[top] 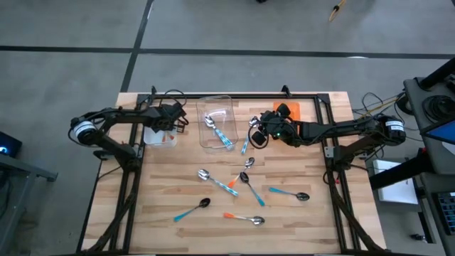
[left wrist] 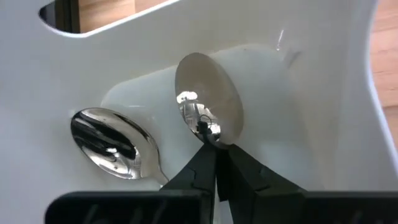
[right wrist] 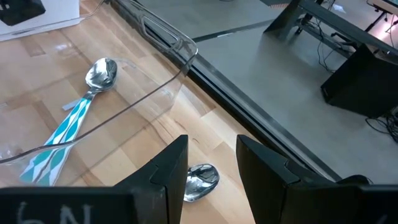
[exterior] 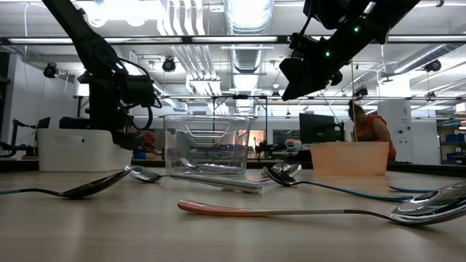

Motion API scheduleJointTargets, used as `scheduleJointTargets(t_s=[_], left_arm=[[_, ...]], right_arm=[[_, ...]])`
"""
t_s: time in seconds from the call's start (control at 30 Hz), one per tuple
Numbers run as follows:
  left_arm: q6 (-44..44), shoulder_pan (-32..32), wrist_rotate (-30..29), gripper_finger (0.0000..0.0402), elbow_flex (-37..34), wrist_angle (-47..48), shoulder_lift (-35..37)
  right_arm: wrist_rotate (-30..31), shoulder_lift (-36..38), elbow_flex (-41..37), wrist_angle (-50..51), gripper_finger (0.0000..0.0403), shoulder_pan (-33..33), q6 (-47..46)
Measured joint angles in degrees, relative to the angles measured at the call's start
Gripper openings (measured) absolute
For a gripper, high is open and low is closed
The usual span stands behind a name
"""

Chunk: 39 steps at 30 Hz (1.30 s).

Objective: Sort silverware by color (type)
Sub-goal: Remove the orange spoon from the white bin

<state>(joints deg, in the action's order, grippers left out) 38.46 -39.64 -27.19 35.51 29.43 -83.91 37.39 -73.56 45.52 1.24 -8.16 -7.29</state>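
The left gripper (top: pixel 169 117) hangs over the white bin (top: pixel 160 135) near the table's (top: pixel 298 220) far left corner. Its fingers (left wrist: pixel 205 171) are pinched tight on the neck of a spoon (left wrist: pixel 208 99) whose bowl stands up against the bin's white wall; the handle is hidden behind the fingers. A second spoon bowl (left wrist: pixel 112 143) lies just beside it in the bin, its handle cut off as well.

The right gripper (top: pixel 257 132) hovers just beside the clear bin (top: pixel 217 122) at the far edge, fingers (right wrist: pixel 168 171) parted and empty. Below them a spoon (right wrist: pixel 200 177) lies on the wood, only its bowl showing. Inside the clear bin rest blue-handled spoons (top: pixel 219 129), overlapping so I cannot count them. The orange bin (top: pixel 301 110) is partly covered by the right arm.

Loose spoons (top: pixel 242 186) lie scattered across the middle and near part of the table, some crossing one another. In the low view, an orange-handled one (exterior: pixel 291 212) runs off the frame's edge.
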Motion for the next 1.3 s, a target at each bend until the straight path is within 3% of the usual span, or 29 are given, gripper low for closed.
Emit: scheduleJointTargets(t_s=[0.43,0.8,0.87,1.0,1.17,1.3], left_arm=[[-3.6,0.2,-0.7,0.0002,0.0,2.1,12.4],[-16.1,2.3,-0.4,0.0001,1.2,2.1,32.1],[-20.1,3.3,3.3,0.0001,1.3,-0.9,36.1],[-26.9,5.8,21.8,0.0001,-1.2,-18.2,43.3],[-28.2,10.6,47.6,0.0001,-11.2,-56.2,47.2],[-26.3,16.0,51.8,0.0001,-19.9,-83.6,45.4]], right_arm=[[0.0,0.0,0.0,0.0,0.0128,0.0,0.0],[-0.5,0.0,0.0,-1.6,0.0128,0.0,-0.2],[-2.8,0.0,0.0,-3.4,0.0128,0.0,-0.2],[-13.9,-0.1,0.0,-10.4,0.0128,0.0,0.9],[-27.5,-1.5,0.1,-23.9,0.0128,0.0,2.1],[-39.2,-4.3,0.1,-36.5,0.0128,0.0,1.9]])
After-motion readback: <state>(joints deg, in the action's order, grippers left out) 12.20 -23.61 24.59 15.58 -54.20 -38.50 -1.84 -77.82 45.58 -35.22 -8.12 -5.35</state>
